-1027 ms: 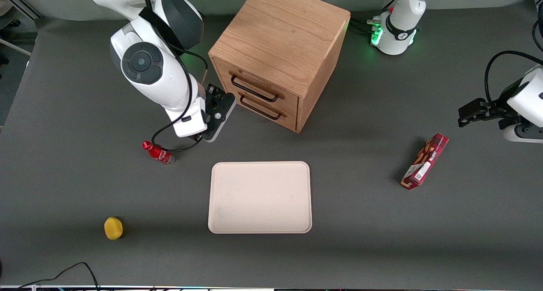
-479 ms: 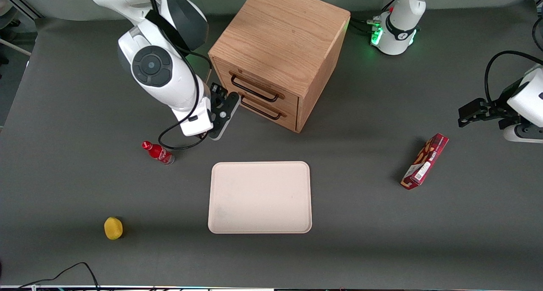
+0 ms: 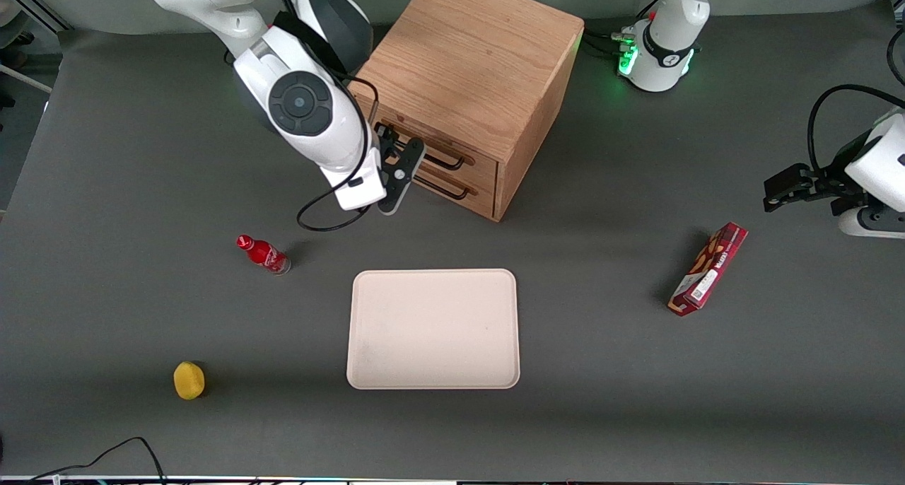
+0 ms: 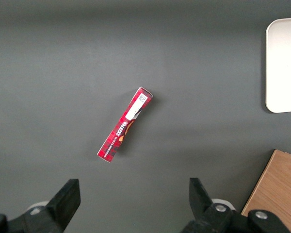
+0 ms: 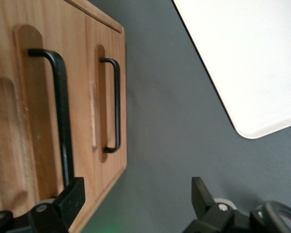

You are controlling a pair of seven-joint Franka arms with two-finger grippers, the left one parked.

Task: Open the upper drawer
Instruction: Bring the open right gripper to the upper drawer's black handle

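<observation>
The oak cabinet (image 3: 470, 82) stands on the dark grey surface (image 3: 601, 372), turned at an angle so that one front corner points toward the front camera. Its upper drawer (image 3: 431, 142) sits flush in the cabinet front, with its long black bar handle (image 5: 62, 121) running along the face; the lower drawer (image 3: 452, 184) beneath it is also flush.

The end effector (image 3: 397, 161) hangs directly in front of the upper drawer, at the handle's end nearer the working arm's side of the surface. Its fingers are spread wide. In the right wrist view one finger (image 5: 70, 199) lies against the end of the upper handle, while the other finger (image 5: 201, 194) stands over bare surface, well clear of the cabinet face.

Open grey surface separates the cabinet's front from the cream tray (image 3: 433, 328), which lies nearer the front camera. A small red bottle (image 3: 263, 254) stands upright toward the working arm's end, apart from the tray's edge. A yellow object (image 3: 189, 380) rests nearer the camera still. A red snack box (image 4: 125, 124) lies toward the parked arm's end, well apart from the cabinet and tray.
</observation>
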